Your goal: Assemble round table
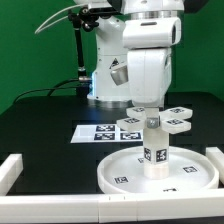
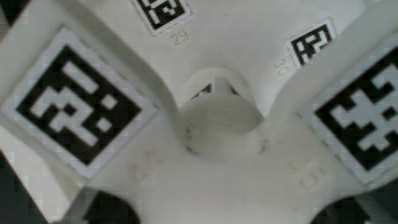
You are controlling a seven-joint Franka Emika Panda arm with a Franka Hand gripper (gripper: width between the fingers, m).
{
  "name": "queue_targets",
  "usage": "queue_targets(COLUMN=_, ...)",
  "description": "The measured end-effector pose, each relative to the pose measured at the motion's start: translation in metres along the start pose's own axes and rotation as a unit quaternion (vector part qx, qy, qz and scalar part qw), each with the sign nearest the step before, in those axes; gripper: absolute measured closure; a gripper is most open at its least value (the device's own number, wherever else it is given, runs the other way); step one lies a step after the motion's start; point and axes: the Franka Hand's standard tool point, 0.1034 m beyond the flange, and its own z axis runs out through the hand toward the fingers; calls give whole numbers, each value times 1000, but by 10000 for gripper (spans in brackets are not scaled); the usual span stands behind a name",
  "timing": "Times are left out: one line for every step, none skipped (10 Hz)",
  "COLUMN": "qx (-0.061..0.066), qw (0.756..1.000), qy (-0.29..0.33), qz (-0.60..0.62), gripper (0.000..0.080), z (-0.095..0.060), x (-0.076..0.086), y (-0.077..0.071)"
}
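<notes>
The large rimmed round disc (image 1: 125, 170) lies flat on the black table. The short cylindrical leg (image 1: 155, 152) stands upright at its middle. The cross-shaped foot piece (image 1: 152, 122) sits level on top of the leg, its tagged arms spreading out. My gripper (image 1: 148, 110) comes straight down onto the foot piece's middle and is closed on it; the near fingertip shows in front of the part. In the wrist view the foot piece (image 2: 222, 120) fills the frame, with tags on its arms, and the gripper's dark fingertips show at the bottom left and right.
The marker board (image 1: 98, 131) lies flat behind the disc. White border rails run along the front (image 1: 110, 207), at the exterior view's left (image 1: 10, 170) and at its right (image 1: 215, 155). The robot base and a dark stand are at the back.
</notes>
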Motion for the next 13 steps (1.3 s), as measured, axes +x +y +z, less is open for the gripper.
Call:
queue_targets(qx=0, qw=1000, qy=0, qz=31, gripper=352, z=0, x=0, y=0)
queue_targets(qx=0, qw=997, qy=1, qz=80, gripper=352, z=0, x=0, y=0)
queue_targets(qx=0, qw=993, qy=1, qz=118, gripper=351, z=0, x=0, y=0)
queue_targets(qx=0, qw=991, qy=2, qz=135, gripper=351, z=0, x=0, y=0)
queue_targets(qx=0, qw=986, qy=2, qz=167, gripper=351, z=0, x=0, y=0)
queue_targets(qx=0, qw=979, qy=2, qz=202, gripper=351, z=0, x=1, y=0)
queue_targets(qx=0, qw=975, qy=2, qz=221, gripper=351, z=0, x=1, y=0)
queue_targets(qx=0, qw=965, qy=2, qz=262, gripper=351, z=0, x=1, y=0)
queue_targets(qx=1, qw=955, qy=3, qz=297, gripper=351, z=0, x=1, y=0)
queue_targets(qx=1, qw=943, qy=5, qz=333, gripper=351, z=-1, x=1, y=1)
queue_targets(qx=1, qw=934, qy=5, qz=357, gripper=351, z=-1, x=1, y=1)
queue_targets(qx=1, qw=929, qy=5, qz=371, gripper=351, z=-1, x=1, y=1)
queue_targets(qx=2, qw=923, qy=5, qz=385, gripper=234, z=0, x=2, y=0)
